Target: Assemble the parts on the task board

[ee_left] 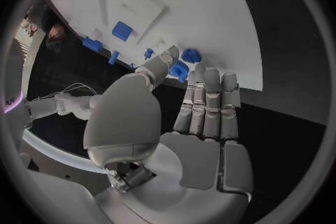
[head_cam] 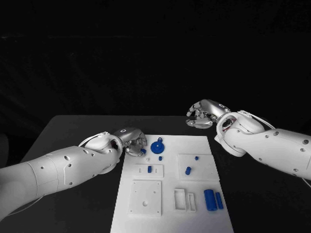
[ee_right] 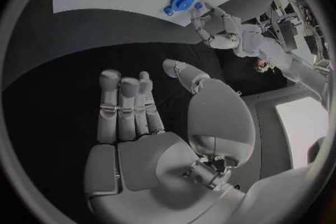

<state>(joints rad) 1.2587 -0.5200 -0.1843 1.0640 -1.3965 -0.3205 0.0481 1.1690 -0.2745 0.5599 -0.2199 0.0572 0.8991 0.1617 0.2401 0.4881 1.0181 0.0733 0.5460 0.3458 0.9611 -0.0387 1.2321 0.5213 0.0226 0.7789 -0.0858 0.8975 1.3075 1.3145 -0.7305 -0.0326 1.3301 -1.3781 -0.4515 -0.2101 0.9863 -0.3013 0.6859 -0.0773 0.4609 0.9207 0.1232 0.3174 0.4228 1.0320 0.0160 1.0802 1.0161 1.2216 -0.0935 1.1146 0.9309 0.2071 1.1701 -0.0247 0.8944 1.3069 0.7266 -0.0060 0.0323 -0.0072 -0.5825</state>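
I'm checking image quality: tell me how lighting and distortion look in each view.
Head view: dark surroundings, the white task board brightly lit, straight edges undistorted. Left wrist view: fisheye bends the board's edge into a curve behind the left hand. Right wrist view: same curving, with the right hand evenly lit against black table.

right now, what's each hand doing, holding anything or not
Left hand: part open, holds nothing yet, just over a small blue part at the task board's edge.
Right hand: open, holds nothing, over the black table beyond the board.
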